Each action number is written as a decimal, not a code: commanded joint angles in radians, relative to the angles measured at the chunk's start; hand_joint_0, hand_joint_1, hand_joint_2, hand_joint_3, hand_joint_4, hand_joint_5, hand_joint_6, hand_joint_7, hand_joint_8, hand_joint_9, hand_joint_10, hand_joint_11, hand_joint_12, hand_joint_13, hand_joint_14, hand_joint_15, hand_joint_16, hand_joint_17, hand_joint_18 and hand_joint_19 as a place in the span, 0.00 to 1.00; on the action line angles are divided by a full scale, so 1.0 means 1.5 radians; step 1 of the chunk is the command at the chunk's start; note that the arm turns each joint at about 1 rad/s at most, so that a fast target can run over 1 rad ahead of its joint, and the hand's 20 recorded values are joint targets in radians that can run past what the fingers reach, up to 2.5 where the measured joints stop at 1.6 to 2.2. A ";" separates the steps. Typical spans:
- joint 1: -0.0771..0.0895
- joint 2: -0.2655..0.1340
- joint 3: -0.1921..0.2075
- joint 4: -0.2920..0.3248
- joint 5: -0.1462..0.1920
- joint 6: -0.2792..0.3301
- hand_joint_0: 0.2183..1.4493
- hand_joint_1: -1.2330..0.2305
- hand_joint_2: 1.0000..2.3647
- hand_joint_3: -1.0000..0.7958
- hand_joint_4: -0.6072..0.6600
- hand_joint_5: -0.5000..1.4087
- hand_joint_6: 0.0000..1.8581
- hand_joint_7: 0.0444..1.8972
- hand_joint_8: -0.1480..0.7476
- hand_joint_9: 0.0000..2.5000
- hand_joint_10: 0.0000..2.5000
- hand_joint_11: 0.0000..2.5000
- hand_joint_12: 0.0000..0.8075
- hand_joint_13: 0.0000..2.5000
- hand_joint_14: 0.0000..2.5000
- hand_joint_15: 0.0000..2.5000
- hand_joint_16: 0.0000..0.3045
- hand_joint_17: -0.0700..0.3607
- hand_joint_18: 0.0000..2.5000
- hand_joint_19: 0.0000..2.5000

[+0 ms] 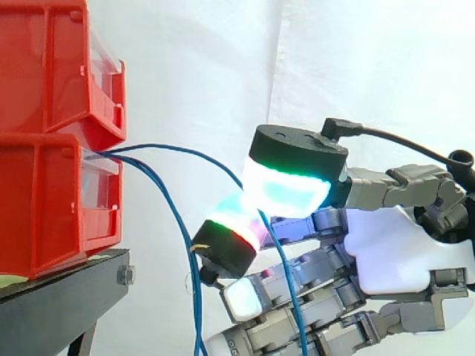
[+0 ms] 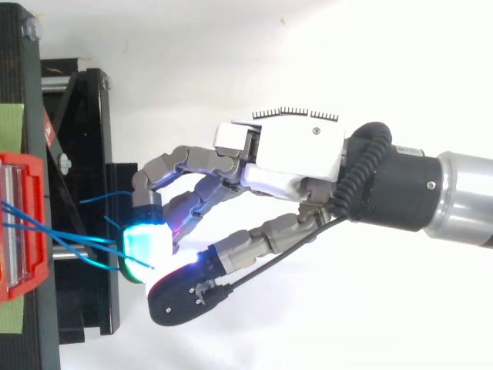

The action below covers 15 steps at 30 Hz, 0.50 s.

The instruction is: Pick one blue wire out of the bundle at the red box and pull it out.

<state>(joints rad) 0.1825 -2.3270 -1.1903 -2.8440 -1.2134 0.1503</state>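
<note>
Several thin blue wires (image 1: 180,222) come out of the front of the lower red box (image 1: 44,208) at the left. Most of them hang down beside the stand. One blue wire (image 1: 185,153) arcs to the right and runs between two glowing pads of my hand (image 1: 408,252), then drops down across the fingers. The thumb pad (image 1: 286,185) glows cyan and green, and the finger pad (image 1: 231,236) below it glows red and green. The two pads press together on this wire. In the top view my hand (image 2: 293,146) reaches left, its cyan pad (image 2: 146,245) on the wires (image 2: 77,239) just off the red box (image 2: 19,223).
A second red box (image 1: 52,67) is stacked on top of the lower one. Both rest on a black stand (image 1: 59,304) at the left, with its frame (image 2: 85,154) under my fingers. A white curtain (image 1: 208,74) hangs behind.
</note>
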 commanded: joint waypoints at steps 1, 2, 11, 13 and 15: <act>0.000 0.000 0.000 0.000 0.000 0.000 0.24 0.44 0.07 0.50 0.49 0.22 0.47 0.58 0.55 0.38 0.00 0.18 0.64 0.25 0.00 0.13 0.27 0.59 0.23 0.12; 0.000 0.000 0.000 0.000 0.000 0.000 0.23 0.46 0.14 0.49 0.49 0.22 0.47 0.57 0.55 0.39 0.00 0.18 0.65 0.26 0.00 0.13 0.27 0.59 0.23 0.12; 0.000 0.000 0.000 0.000 0.000 0.000 0.21 0.61 0.29 0.46 0.50 0.23 0.46 0.56 0.55 0.40 0.00 0.17 0.65 0.26 0.00 0.12 0.26 0.58 0.23 0.13; 0.000 0.000 -0.001 0.000 0.000 0.000 0.21 0.61 0.29 0.46 0.51 0.23 0.46 0.57 0.54 0.41 0.00 0.17 0.65 0.26 0.00 0.12 0.26 0.58 0.23 0.13; 0.000 0.000 -0.001 0.000 0.000 0.000 0.21 0.62 0.30 0.46 0.51 0.23 0.45 0.57 0.55 0.41 0.00 0.17 0.65 0.26 0.00 0.12 0.26 0.58 0.23 0.12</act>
<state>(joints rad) 0.1825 -2.3270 -1.1914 -2.8440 -1.2134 0.1503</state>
